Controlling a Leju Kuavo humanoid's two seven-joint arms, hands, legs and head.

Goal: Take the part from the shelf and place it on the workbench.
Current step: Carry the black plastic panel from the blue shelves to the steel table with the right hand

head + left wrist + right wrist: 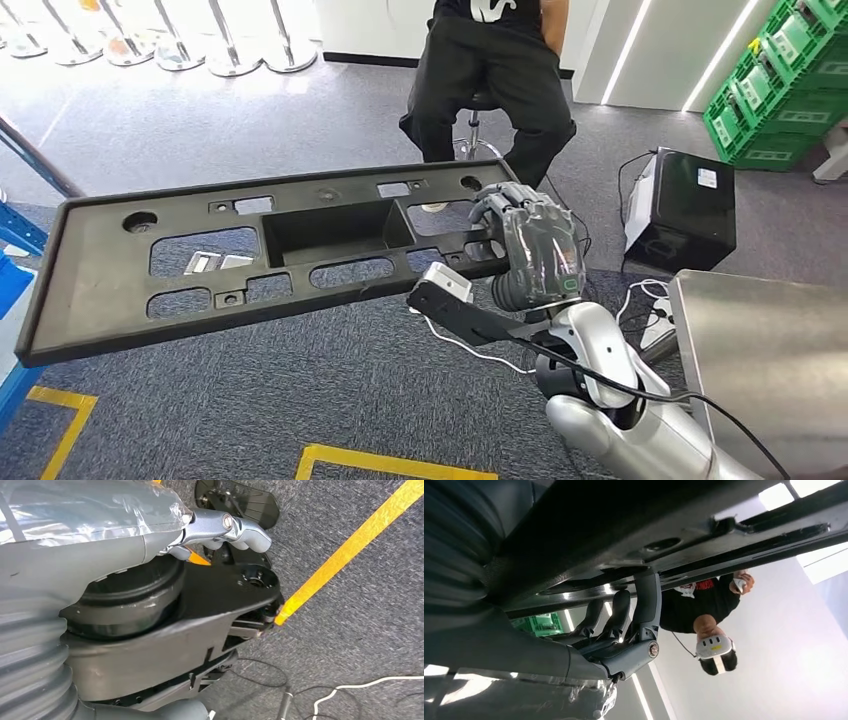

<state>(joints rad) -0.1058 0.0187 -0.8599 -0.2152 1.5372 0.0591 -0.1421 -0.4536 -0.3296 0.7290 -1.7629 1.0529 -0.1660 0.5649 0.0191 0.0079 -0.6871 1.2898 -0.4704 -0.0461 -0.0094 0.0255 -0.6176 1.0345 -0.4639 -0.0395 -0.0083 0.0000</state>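
The part [95, 270] is a long black plastic panel with several cut-outs. It hangs level in the air across the left and middle of the head view. My right hand [530, 245] grips its right end, fingers hooked over the far edge. The right wrist view looks along the underside of the part [624, 525], where my dark fingers [646, 605] wrap its rim. The workbench [770, 350] is a bare silver metal top at the lower right, just beside my right arm. My left hand [225, 527] hangs over the carpet; its fingers are hidden.
A person in black [495, 75] sits on a stool straight behind the part. A black box [685, 205] with white cables stands on the carpet beside the workbench. Green crates [785, 80] are stacked far right. A blue shelf frame [12, 260] is at the left edge. Yellow tape [390, 465] marks the floor.
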